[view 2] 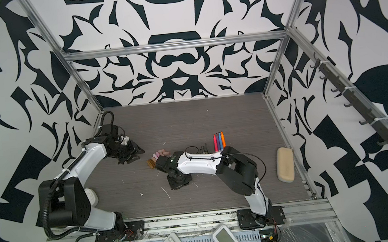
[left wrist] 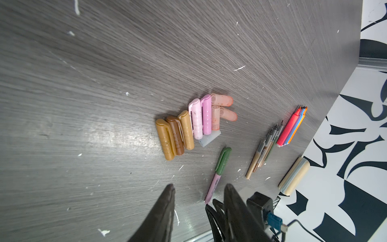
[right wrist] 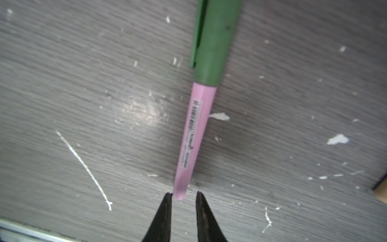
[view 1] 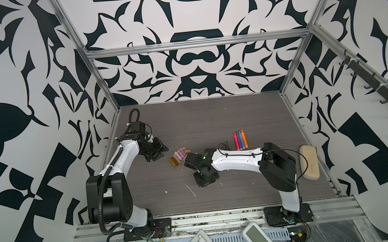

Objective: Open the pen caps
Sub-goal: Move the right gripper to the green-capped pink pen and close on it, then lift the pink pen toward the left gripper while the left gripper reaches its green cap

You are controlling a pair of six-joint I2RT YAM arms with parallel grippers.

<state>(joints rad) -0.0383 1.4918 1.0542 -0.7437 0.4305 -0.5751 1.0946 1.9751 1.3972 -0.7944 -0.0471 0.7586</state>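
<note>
Two black, tapering fingertips (right wrist: pixel 165 211) of the right gripper (right wrist: pixel 183 194) filled the foreground of the right wrist view. They stood a narrow gap apart and clamped nothing. The rounded tail of a pale pink pen (right wrist: pixel 193 127) lay on the table at that gap, close against one tip (whether it actually touched, I could not tell). Its smooth, slim barrel carried a barcode label, and a matte green cap (right wrist: pixel 213 42) with a clip sat on the far end. The table (right wrist: pixel 83 83) was grey wood-grain laminate, flecked with white chips and scratches.

The left gripper (left wrist: pixel 199 185) hung near the loose caps, its jaws partly open and empty.

Nine loose pen caps (left wrist: pixel 194 123) lay bunched mid-table, touching one another. Three were tan or brown with clips, two were pink with clips, three were translucent peach tubes with rounded ends, and one was pale and clear. Beyond them lay four bright pens (left wrist: pixel 290 130) side by side, and just beside those a bundle of muted pens (left wrist: pixel 263 153), uncapped and packed too tightly to count surely.
</note>
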